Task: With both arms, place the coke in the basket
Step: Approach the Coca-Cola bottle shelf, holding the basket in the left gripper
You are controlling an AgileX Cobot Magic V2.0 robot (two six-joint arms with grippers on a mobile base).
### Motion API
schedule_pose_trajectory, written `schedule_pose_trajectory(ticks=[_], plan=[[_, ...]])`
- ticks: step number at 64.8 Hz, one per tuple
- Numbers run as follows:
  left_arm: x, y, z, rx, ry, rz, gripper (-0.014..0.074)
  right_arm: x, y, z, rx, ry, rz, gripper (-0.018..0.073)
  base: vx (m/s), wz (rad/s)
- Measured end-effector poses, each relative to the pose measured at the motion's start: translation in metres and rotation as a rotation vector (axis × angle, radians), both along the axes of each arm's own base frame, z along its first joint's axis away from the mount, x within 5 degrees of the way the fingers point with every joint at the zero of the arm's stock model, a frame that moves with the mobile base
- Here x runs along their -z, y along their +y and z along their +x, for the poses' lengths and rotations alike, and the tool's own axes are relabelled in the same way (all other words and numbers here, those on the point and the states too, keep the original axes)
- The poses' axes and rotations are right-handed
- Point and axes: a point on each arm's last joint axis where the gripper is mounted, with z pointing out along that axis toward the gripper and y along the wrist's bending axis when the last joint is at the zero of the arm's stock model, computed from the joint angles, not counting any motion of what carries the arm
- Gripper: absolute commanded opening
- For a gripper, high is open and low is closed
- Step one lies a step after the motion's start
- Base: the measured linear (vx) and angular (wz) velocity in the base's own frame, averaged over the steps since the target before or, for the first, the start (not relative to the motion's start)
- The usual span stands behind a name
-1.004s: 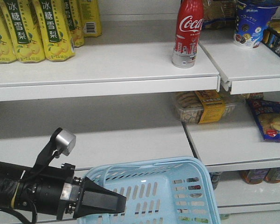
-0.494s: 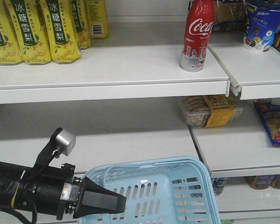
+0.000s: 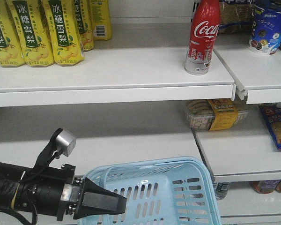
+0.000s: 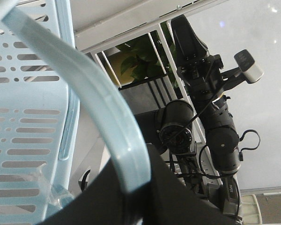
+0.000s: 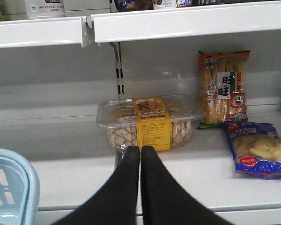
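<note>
The coke (image 3: 203,37), a red bottle with white script, stands upright on the top shelf at the right; its silvery base (image 5: 44,7) shows at the top left of the right wrist view. The light blue basket (image 3: 178,197) hangs low in front of the shelves. My left gripper (image 3: 119,204) is shut on the basket's handle (image 4: 107,117), which runs between its jaws. My right gripper (image 5: 140,151) is shut and empty, its tips pressed together, pointing at the middle shelf well below the coke. The right arm (image 4: 210,108) also shows in the left wrist view.
Yellow drink cartons (image 3: 42,33) fill the top shelf's left. A blue cup (image 3: 269,28) stands right of the coke. On the middle shelf lie a clear cookie box (image 5: 150,122), a snack pack (image 5: 223,89) and a blue bag (image 5: 257,150). The basket's corner (image 5: 9,187) is at lower left.
The shelves and the coke have slid to the right and slightly down in the front view. The left arm and basket keep the same place in the frame.
</note>
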Motion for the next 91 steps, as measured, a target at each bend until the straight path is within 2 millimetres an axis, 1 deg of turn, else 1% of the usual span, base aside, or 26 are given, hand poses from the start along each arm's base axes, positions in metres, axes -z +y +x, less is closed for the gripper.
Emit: schedule_pose_trajectory(ticks=[91], plan=[[0.0000, 0.0000, 0.0000, 0.000, 0.000, 0.000, -0.0007, 0.0000, 0.0000, 0.0000, 0.000, 0.000, 0.000, -0.0004, 0.02, -0.01]])
